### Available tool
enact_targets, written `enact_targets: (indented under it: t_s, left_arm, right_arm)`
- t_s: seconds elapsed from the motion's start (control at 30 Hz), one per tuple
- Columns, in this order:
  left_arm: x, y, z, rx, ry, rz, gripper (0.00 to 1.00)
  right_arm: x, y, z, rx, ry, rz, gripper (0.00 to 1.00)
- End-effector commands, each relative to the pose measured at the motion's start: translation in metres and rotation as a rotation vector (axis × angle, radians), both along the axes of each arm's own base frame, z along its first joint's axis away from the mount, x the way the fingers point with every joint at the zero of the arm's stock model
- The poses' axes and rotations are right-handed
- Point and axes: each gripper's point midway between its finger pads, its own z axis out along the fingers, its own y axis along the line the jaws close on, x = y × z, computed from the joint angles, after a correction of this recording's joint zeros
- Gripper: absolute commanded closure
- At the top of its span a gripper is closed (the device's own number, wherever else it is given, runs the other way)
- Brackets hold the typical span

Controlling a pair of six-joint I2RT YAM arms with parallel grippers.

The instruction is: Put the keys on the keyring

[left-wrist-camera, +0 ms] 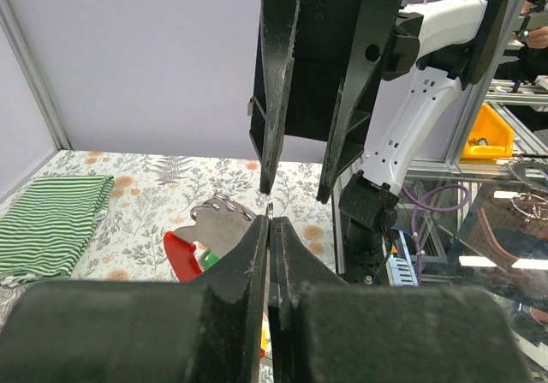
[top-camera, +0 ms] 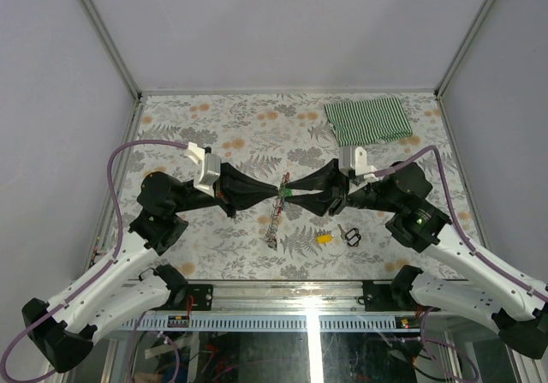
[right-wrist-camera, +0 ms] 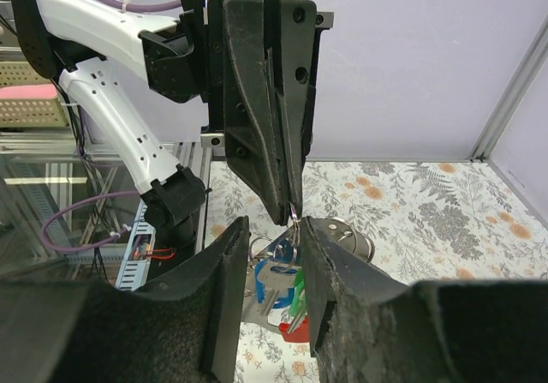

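Left hand (left-wrist-camera: 269, 224) pinched shut on the keyring (left-wrist-camera: 178, 259) — held aloft for threading; right hand (right-wrist-camera: 274, 222) half-parted, closing on the same keyring; yellow key (top-camera: 324, 238) lies on counter (top-camera: 214, 117).

A surface (top-camera: 214, 134) covered in a grey fern-and-orange-blossom print fills the floor of a boxed enclosure. Plain pale lavender panels close it in: the back wall (top-camera: 282, 23) at 12 o'clock, the left wall (top-camera: 51, 100) at 9 o'clock and the right wall (top-camera: 505, 100) at 3 o'clock. Silver metal posts (top-camera: 103, 32) run up the two far corners. At 6 o'clock a metal rail (top-camera: 291, 293) edges the surface, with a bright strip of reflected light (top-camera: 312, 349) below it. Lighting is even and soft. Outside the enclosure, the wrist views show shelving with a yellow bin (left-wrist-camera: 488, 134) and a pink bin (right-wrist-camera: 34, 104).
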Motion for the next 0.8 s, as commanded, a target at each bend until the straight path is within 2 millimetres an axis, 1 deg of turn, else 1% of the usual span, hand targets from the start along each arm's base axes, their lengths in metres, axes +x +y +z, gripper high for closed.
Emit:
enact_targets:
  t_s: [0.0, 0.5, 0.63, 0.77]
  left_arm:
    - [-0.009, 0.006, 0.034, -0.070, -0.094, -0.001, 1.00]
    - [-0.009, 0.006, 0.036, -0.070, -0.101, 0.000, 1.00]
    - [-0.009, 0.007, 0.037, -0.071, -0.103, 0.003, 1.00]
    - [-0.009, 0.007, 0.037, -0.071, -0.104, 0.002, 1.00]
  right_arm:
    - [0.001, 0.003, 0.007, 0.012, -0.030, 0.017, 0.65]
    - [0.002, 0.010, -0.009, -0.032, 0.005, 0.042, 0.75]
    - [0.002, 0.010, -0.010, -0.034, 0.008, 0.043, 0.79]
    - [0.001, 0.010, -0.006, -0.018, 0.000, 0.051, 0.83]
